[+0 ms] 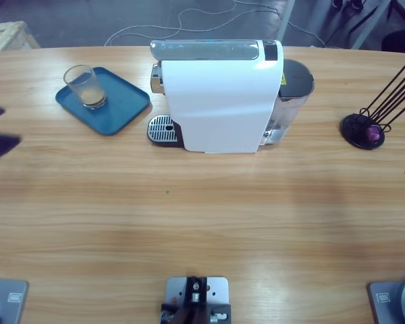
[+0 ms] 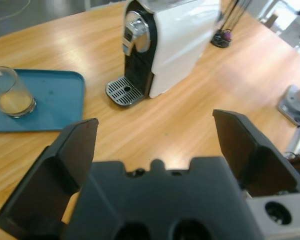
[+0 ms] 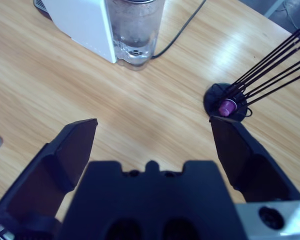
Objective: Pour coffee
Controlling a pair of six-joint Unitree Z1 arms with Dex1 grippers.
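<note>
Sitting at the far left of the long wooden table [image 1: 202,216]: a blue-teal rectangular plastic tray [image 1: 121,111] with rounded corners, carrying a small clear glass tumbler [image 1: 83,85] upright near its left end. Holding a shallow layer of pale tan-brown coffee [image 1: 91,100] at the tumbler's bottom, also showing in the left wrist view [image 2: 14,103]. Standing just right of the tray, apart from it: a white-sided capsule coffee machine [image 1: 219,101] with a silver top, chrome spout [image 2: 135,30] and round perforated metal drip grate [image 1: 163,128] facing the tray; showing no readable brand or writing, only a small yellow label too small to read. Attaching behind the machine: a clear water tank [image 3: 134,27]. Resting near the right edge: a black round-based wire capsule rack [image 1: 364,128] with one purple capsule [image 3: 227,106]. Hovering over bare wood, the left gripper [image 2: 155,145] with jaws spread wide apart, gripping nothing. Hanging likewise, the right gripper [image 3: 152,142], jaws parted and empty, near the rack.
</note>
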